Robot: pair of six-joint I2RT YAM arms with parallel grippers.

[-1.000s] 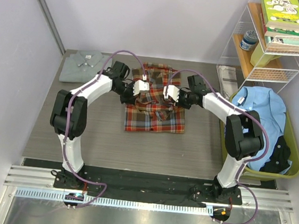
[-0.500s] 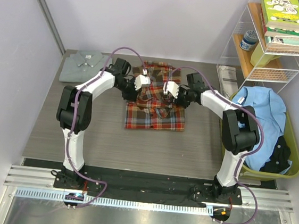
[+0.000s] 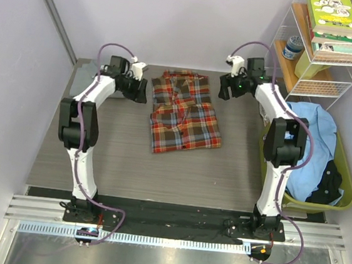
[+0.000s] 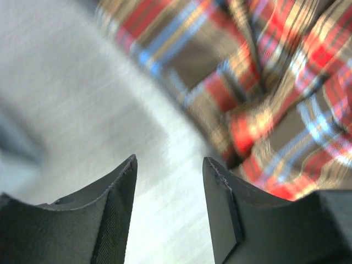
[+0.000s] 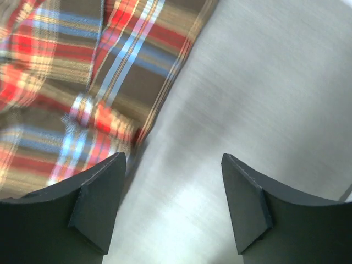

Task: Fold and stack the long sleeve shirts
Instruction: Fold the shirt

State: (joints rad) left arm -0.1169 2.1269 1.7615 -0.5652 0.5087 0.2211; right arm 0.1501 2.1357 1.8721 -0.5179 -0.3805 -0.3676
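Left of the left gripper (image 3: 139, 89) lies the grey shirt (image 3: 84, 78), partly hidden. That gripper's jaws are spread, empty, above the table (image 4: 82, 99). Between both grippers the plaid shirt (image 3: 184, 111) lies flat, collar at the far end. Just right of its edge, the right gripper (image 3: 224, 88) hangs spread, gripping nothing.

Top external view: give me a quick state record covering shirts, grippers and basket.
plaid shirt: on the table, centre-back, rough rectangle, rumpled
grey shirt: back-left corner, mostly hidden by the left arm
left gripper: open, empty, beside the plaid shirt's left edge
right gripper: open, empty, beside its right edge
basket: right of the table, holds a blue shirt and a dark garment
stack: not yet made, shirts apart
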